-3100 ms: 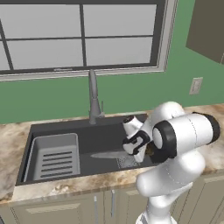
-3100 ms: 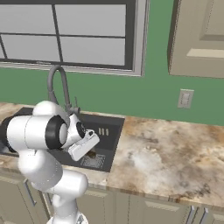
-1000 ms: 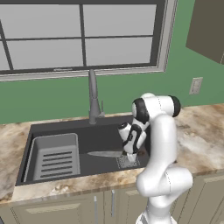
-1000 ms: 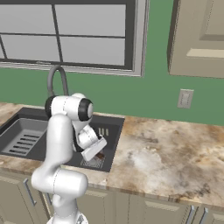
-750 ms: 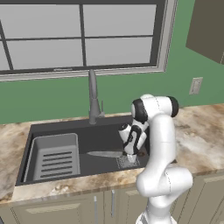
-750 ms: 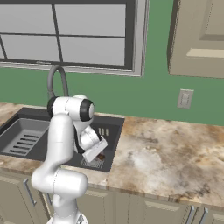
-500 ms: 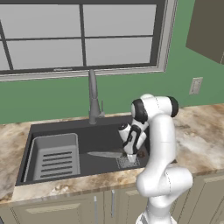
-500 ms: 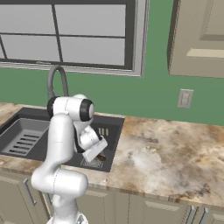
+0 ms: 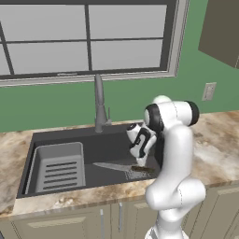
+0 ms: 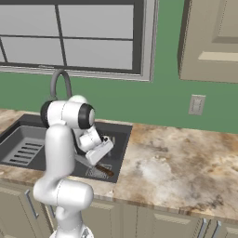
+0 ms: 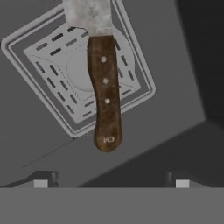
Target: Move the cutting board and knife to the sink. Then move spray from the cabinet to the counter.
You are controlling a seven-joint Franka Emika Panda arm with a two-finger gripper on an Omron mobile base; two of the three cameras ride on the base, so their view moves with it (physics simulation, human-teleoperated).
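Observation:
The knife (image 11: 105,96) lies flat on the floor of the dark grey sink (image 9: 107,144), its brown handle over the square drain grate (image 11: 52,61) and its silver blade (image 9: 112,166) pointing toward the ribbed rack. My gripper (image 11: 111,181) hangs just above the handle end, open, with its fingertips (image 11: 41,180) far apart and nothing between them. From the base, the gripper (image 9: 138,161) is low in the sink's right half, over the knife handle (image 10: 105,170). The wall cabinet (image 10: 209,42) at upper right has its door shut. The cutting board and the spray are out of view.
A light grey ribbed rack (image 9: 58,165) fills the sink's left half, and the tall faucet (image 9: 99,105) stands behind the basin. The marble counter (image 10: 176,162) stretches to the right of the sink, with an outlet (image 10: 197,104) on the green wall above it.
The gripper's jaws have spread wide and let go of the knife handle. The knife's handle has come down onto the sink floor. The arm has barely moved.

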